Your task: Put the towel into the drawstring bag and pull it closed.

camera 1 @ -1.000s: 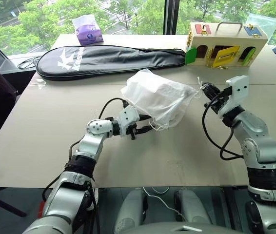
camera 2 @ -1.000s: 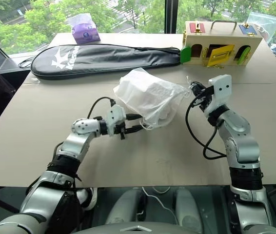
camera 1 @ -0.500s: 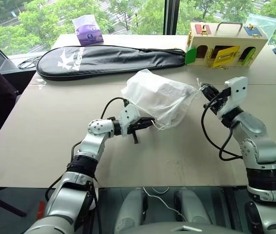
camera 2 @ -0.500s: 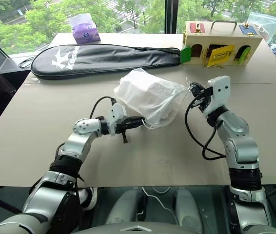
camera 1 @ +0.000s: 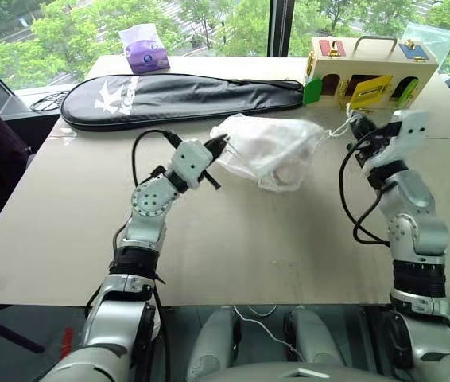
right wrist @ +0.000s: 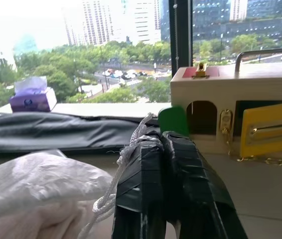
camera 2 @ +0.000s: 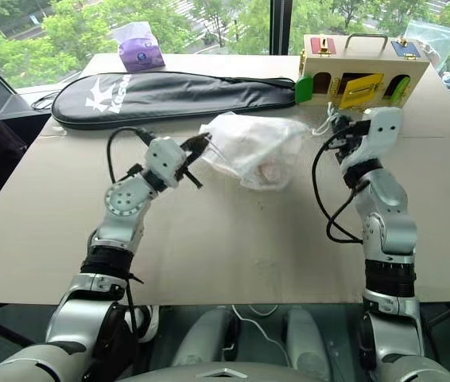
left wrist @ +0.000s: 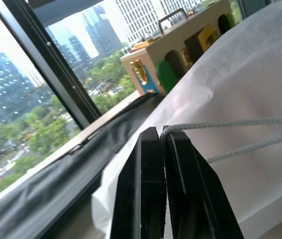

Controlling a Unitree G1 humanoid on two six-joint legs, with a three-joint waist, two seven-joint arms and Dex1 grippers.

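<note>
Two grippers pinch cords: left gripper [camera 1: 219, 144] clamped on one drawstring [left wrist: 220, 123], right gripper [camera 1: 359, 125] clamped on the other. Drawstring bag [camera 1: 273, 147], towel [camera 2: 269, 170] showing inside, hangs between them above the table [camera 1: 66, 215], toward its far edge. Closing step; next, pull apart.

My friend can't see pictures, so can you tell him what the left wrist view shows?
The left gripper is shut on a thin white cord of the drawstring bag, whose white fabric spreads just beyond the fingers. Past it lie a long black case and a wooden toy box, with a window onto trees and tall buildings behind.
</note>
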